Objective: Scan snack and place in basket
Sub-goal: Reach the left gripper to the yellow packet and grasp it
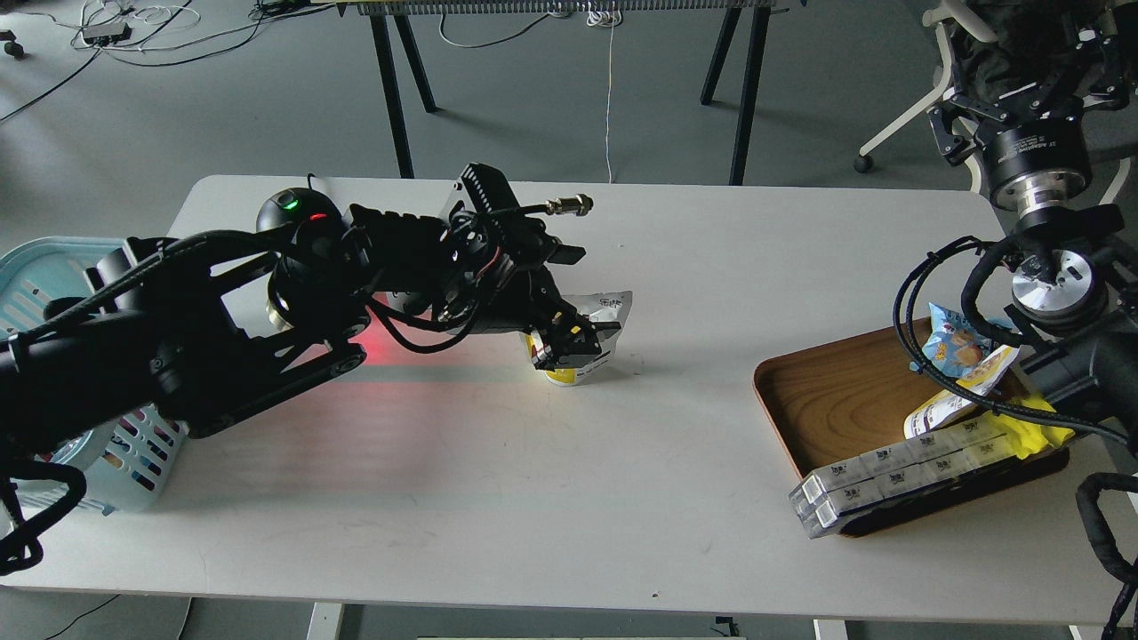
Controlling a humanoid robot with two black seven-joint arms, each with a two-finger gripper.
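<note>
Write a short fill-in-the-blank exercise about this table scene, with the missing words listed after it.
1. The left tool is at the snack, which stands near the table's ____.
2. The basket sits at the table's ____ edge.
3. The wooden tray holding other packets is on the ____ side.
4. The scanner shows a green light and a ____ one.

Missing words: middle; left; right; red

one snack (594,331), one basket (53,284), one tray (845,391), two arms
</note>
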